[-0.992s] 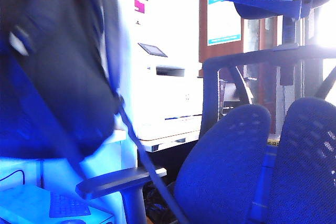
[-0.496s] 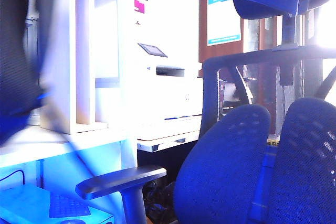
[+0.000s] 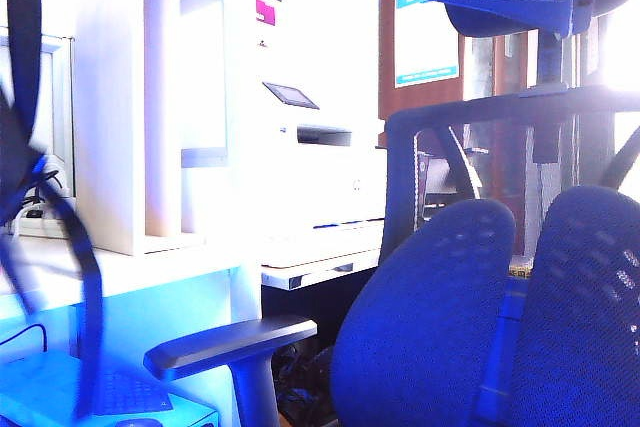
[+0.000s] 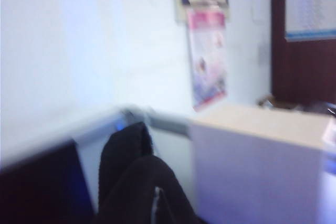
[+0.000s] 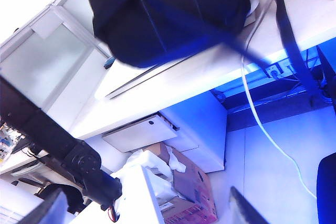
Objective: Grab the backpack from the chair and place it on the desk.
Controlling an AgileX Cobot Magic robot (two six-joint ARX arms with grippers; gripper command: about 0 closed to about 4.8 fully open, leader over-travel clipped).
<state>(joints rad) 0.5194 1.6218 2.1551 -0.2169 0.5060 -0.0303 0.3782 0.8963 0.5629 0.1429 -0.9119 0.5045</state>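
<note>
Backpack [image 5: 168, 14] hangs over the desk [image 5: 173, 85] edge in the right wrist view, straps trailing down; in the exterior view only its straps [image 3: 25, 177] show at far left. Chair [image 3: 480, 317] sits lower right there, nothing on it. Left gripper [image 4: 137, 182]: dark fabric at the lower middle of the blurred wrist view, jaws together, apparently clamped on the backpack. Right gripper [image 5: 142, 211]: fingers wide apart, holding nothing, above the floor and a cardboard box [image 5: 184, 187].

surface: desk [image 5: 173, 85] | on it: shelf unit [image 3: 110, 127]
</note>
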